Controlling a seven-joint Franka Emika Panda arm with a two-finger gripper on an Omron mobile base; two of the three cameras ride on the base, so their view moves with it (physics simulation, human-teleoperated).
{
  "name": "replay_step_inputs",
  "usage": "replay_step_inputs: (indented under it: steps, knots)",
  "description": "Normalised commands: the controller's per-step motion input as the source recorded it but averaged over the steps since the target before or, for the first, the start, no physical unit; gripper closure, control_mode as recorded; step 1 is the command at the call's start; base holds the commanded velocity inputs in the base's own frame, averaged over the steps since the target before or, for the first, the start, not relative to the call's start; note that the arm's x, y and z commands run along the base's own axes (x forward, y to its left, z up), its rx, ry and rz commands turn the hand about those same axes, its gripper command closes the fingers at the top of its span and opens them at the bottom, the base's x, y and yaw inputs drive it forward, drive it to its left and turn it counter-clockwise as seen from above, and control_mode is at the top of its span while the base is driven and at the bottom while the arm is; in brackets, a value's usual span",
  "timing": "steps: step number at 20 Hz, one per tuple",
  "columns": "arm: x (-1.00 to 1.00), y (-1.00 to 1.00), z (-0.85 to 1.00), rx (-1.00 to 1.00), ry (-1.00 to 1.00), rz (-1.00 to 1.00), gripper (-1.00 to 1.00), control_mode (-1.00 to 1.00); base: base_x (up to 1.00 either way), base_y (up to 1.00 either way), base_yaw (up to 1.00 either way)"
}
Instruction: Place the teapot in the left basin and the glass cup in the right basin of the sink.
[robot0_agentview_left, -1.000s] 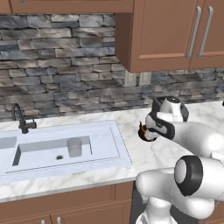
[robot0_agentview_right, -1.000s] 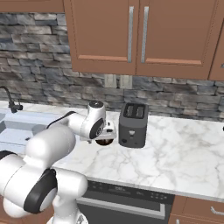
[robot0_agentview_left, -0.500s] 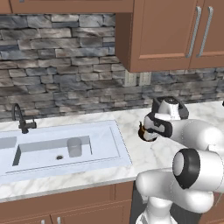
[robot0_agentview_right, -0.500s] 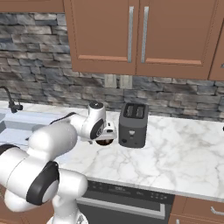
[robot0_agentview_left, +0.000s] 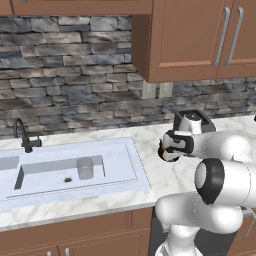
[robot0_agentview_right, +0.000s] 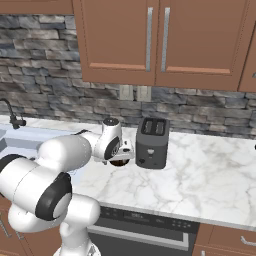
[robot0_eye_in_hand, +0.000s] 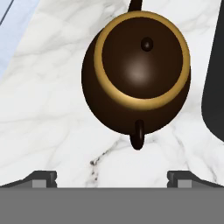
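The teapot (robot0_eye_in_hand: 138, 74), dark brown with a golden rim, stands upright on the marble counter, its handle toward the bottom of the hand view. My gripper (robot0_eye_in_hand: 113, 178) hangs just above it, open, with one fingertip on each side and nothing between them. From the base views the teapot (robot0_agentview_right: 119, 162) peeks out dark under the hand (robot0_agentview_left: 167, 150), right of the sink (robot0_agentview_left: 135, 165). The glass cup (robot0_agentview_left: 85, 168) stands upright in the right basin (robot0_agentview_left: 50, 175), beside its drain hole. Of the left basin (robot0_agentview_left: 5, 162) a sliver shows at the picture's left edge.
A black toaster (robot0_agentview_right: 152, 142) stands close to the right of the teapot, its dark side at the right edge of the hand view (robot0_eye_in_hand: 214, 87). The dark curved faucet (robot0_agentview_left: 22, 136) rises behind the sink. Wall cabinets hang above the stone backsplash.
The arm's elbow has shifted a little. The hand stays over the teapot with its jaws open, and the teapot and cup have not moved.
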Motion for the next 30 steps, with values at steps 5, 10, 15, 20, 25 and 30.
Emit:
replay_step_inputs:
  steps: [5, 10, 15, 20, 25, 30]
  knots:
    - [0.12, -0.05, -0.07, -0.01, 0.00, 0.00, -1.00, -1.00, 0.00, 0.00, 0.00]
    - [0.08, -0.07, -0.03, 0.00, 0.00, 0.00, -1.00, -1.00, 0.00, 0.00, 0.00]
    - [0.03, -0.02, -0.09, 0.00, -0.02, 0.00, -1.00, -1.00, 0.00, 0.00, 0.00]
    - [0.02, 0.00, -0.14, -0.01, -0.04, 0.00, -1.00, -1.00, 0.00, 0.00, 0.00]
    - [0.05, 0.00, -0.13, -0.01, -0.04, 0.00, -1.00, -1.00, 0.00, 0.00, 0.00]
    - [0.07, 0.00, -0.10, -0.01, -0.03, 0.00, -1.00, -1.00, 0.00, 0.00, 0.00]
